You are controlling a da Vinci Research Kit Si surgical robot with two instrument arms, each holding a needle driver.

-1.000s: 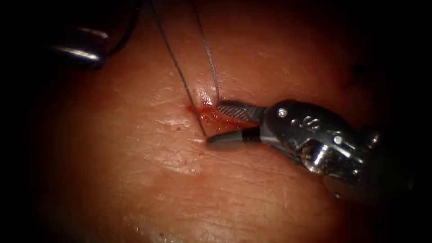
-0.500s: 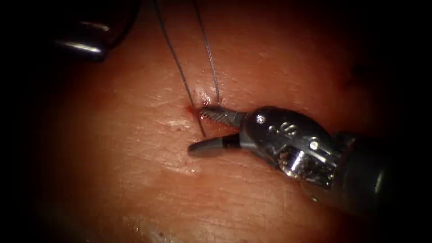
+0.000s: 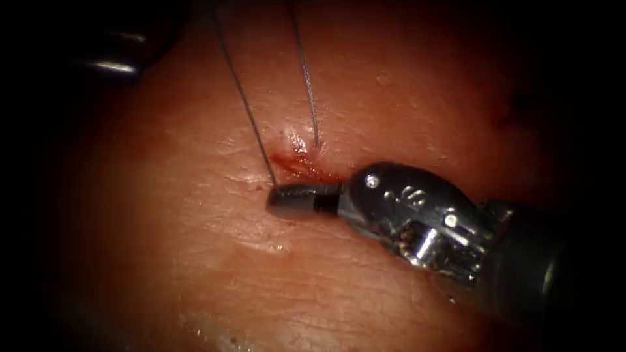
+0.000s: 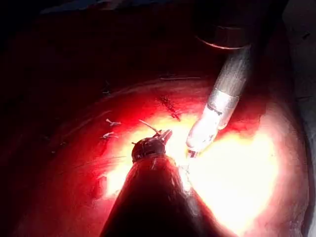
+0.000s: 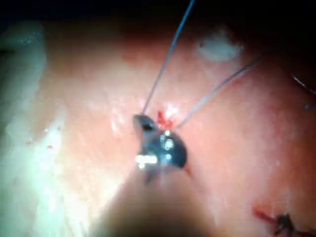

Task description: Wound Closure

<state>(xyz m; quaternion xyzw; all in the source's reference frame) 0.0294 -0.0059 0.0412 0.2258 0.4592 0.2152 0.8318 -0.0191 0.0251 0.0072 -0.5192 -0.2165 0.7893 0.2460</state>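
My right tool [image 3: 280, 199] comes in from the right and lies low on the tissue [image 3: 195, 261], its jaws shut on the left strand of thread [image 3: 244, 104] just left of the short cut [image 3: 303, 163] wet with red fluid. A second strand [image 3: 306, 85] enters the tissue at the cut's upper edge. Both strands rise taut out of the top of the endoscope view. The right wrist view has the same jaws [image 5: 140, 121] pinching the strand [image 5: 168, 54]. My left tool [image 3: 114, 62] hangs dim at the far upper left, shut; its jaws hold a curved needle.
Earlier dark stitches [image 4: 168, 106] and short cut thread ends [image 4: 111, 122] lie on the tissue beyond the left tool. Another stitch with red fluid [image 5: 284, 222] sits away from the right tool. The right tool's shaft [image 4: 222, 94] runs off away from the left tool's tip.
The right tool slid left along the cut with its jaws wide apart, then closed them on the left strand. The left tool barely moved.
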